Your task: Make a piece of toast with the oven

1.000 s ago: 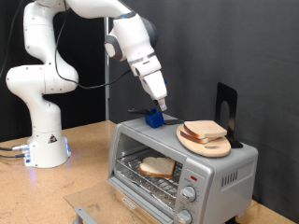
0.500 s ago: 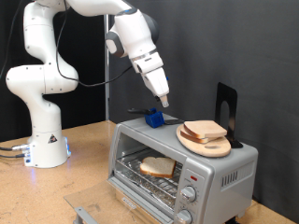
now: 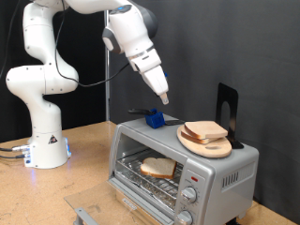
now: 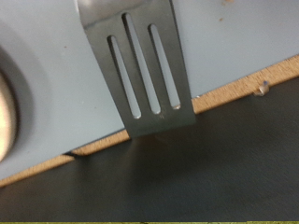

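Note:
The silver oven (image 3: pixel 230 169) stands on the wooden table with its door (image 3: pixel 86 214) folded down. One piece of toast (image 3: pixel 157 168) lies on the wire rack inside. More slices (image 3: pixel 204 131) are stacked on a round wooden board (image 3: pixel 214 148) on the oven's roof. My gripper (image 3: pixel 165 97) hangs above the roof, a short way over a black-handled tool (image 3: pixel 155 119) in a blue block, apart from it and with nothing visibly between its fingers. The wrist view shows no fingers, only a slotted metal spatula blade (image 4: pixel 145 75) lying on the oven's grey top (image 4: pixel 234 47).
A black upright stand (image 3: pixel 226 105) rises behind the board on the oven's roof. The robot base (image 3: pixel 45 141) stands at the exterior view's left on the table (image 3: pixel 84 155). Two knobs (image 3: pixel 189 196) sit on the oven's front panel.
My gripper has risen from just above the black-handled tool. The tool, the toast and the oven have not moved.

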Tool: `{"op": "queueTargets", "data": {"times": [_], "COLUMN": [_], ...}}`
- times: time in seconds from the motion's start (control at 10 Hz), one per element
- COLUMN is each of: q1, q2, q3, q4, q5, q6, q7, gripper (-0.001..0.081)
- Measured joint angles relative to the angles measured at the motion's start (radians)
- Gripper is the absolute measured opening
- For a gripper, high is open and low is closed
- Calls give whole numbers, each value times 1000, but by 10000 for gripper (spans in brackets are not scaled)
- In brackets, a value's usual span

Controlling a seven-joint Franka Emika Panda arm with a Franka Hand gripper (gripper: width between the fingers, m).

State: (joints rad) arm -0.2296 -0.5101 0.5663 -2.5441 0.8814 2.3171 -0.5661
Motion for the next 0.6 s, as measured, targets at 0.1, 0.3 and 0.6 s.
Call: {"op": "queueTargets", "data": {"times": [0.1, 0.3, 0.6], "q1": [6, 6, -9], "q2": [-34, -100, -183], "q3": [-48, -132, -247], "q4": [-9, -28, -58], "q5": [21, 22, -58], "q6": [-49, -155, -333], "q7": [-47, -98, -139], "gripper": [806, 806, 806]}}
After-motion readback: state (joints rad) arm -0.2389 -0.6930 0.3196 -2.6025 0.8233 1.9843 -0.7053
